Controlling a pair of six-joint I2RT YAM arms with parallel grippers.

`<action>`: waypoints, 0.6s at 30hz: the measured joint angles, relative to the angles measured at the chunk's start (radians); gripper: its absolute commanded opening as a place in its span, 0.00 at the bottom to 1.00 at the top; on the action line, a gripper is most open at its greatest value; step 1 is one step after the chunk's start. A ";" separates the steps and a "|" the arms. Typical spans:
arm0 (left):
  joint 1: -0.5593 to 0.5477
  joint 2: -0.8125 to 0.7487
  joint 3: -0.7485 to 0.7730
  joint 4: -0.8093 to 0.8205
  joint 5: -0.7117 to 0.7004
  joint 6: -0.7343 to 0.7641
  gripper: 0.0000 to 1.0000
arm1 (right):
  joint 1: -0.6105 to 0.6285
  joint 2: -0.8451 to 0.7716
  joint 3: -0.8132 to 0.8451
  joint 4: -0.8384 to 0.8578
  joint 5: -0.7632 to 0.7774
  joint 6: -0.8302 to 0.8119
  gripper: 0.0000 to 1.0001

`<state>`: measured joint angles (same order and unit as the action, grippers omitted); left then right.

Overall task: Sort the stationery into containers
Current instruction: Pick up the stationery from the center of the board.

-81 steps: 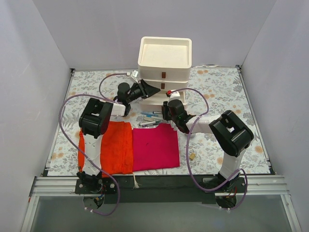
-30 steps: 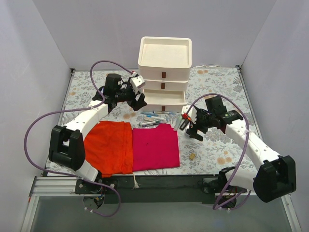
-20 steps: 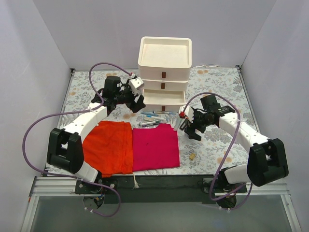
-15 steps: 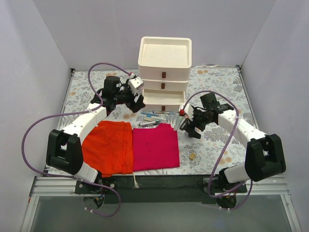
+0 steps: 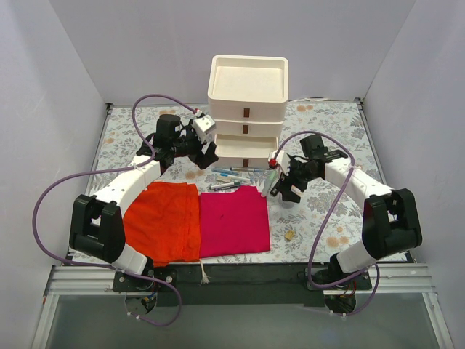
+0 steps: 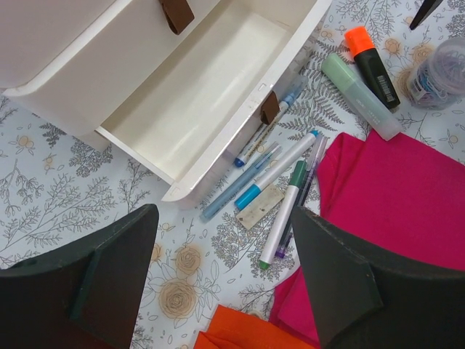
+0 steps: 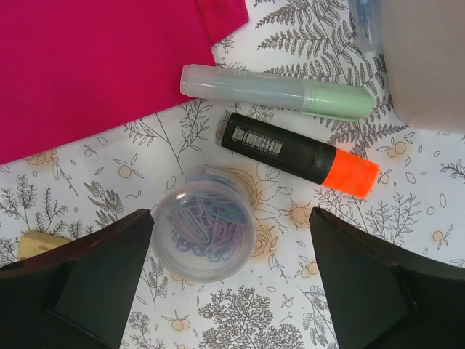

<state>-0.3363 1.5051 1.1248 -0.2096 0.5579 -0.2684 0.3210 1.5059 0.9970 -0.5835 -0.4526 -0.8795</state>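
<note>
**Both grippers open and empty; tub of clips centred under the right one**

Found the left gripper (image 6: 224,217) spread wide and holding nothing, poised above the pens (image 6: 280,171). Noted the left arm (image 5: 134,178) stretched forward and inward, wrist tipped down toward the drawer front. Recorded the pens in a loose fan just in front of the lowest drawer (image 6: 203,94), which stood pulled out and bare inside. Noted their long axes running roughly along the drawer front, with a tan eraser (image 6: 260,206) among them. Noted the magenta cloth (image 6: 392,196) at their near side.

Further right, recorded a green-capped marker (image 7: 276,91) and an orange-capped highlighter (image 7: 298,154) lying close and nearly parallel, not touching. Found the right gripper (image 7: 231,217) fully spread, empty and pointed down at a slant. Noted the tub of paper clips (image 7: 200,225) directly beneath it, between the fingers. Noted the right arm (image 5: 356,182) bent at the elbow, forearm reaching inward.

Judged the right arm nearer the tub, and a plain descent enough for so round an item. Judged the highlighter, just beyond, to lie roughly along the jaw line, so likely to need a wrist turn.
</note>
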 measured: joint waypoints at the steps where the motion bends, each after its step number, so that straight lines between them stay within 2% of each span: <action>1: 0.000 0.000 0.000 0.000 -0.002 0.000 0.74 | 0.000 0.003 0.002 -0.002 -0.002 0.000 0.98; 18: 0.000 0.000 0.000 0.001 -0.014 -0.019 0.75 | 0.000 0.008 0.004 -0.063 -0.029 -0.019 0.98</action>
<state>-0.3363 1.5055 1.1248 -0.2089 0.5442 -0.2878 0.3210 1.5139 1.0008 -0.6460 -0.4820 -0.8982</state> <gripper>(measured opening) 0.744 0.983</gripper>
